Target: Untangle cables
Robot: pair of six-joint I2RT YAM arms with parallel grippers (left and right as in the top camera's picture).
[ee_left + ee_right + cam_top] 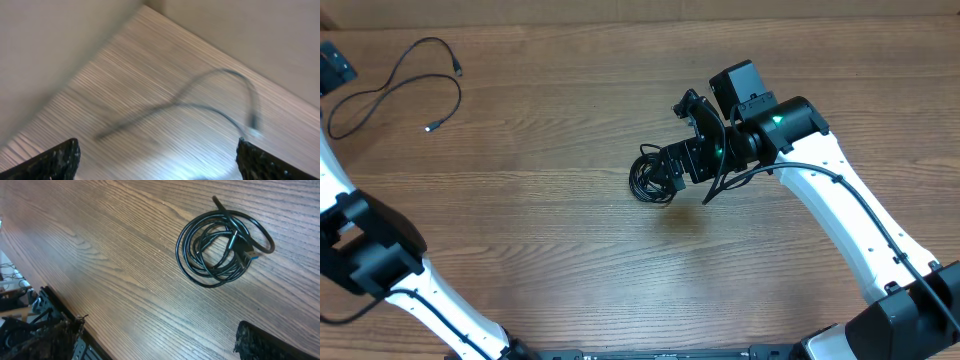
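A coiled bundle of thin glossy black cable [642, 185] lies mid-table, wound in a small ring with a plug end across it; it also shows in the right wrist view [234, 232]. My right gripper [678, 135] hangs just above and to the right of it, open and empty, with the coil ahead of the fingers [160, 340]. A single loose black cable [392, 80] lies in curves at the far left, and appears blurred in the left wrist view [227, 71]. My left gripper [160, 162] is open and empty above the table near that strand, at the frame edge in the overhead view [332, 68].
The wooden table [540, 250] meets a pale wall along its far edge [75, 40]. A dark metal frame sits beyond the table edge in the right wrist view [50, 310]. The white arm links cross the lower left and right of the overhead view.
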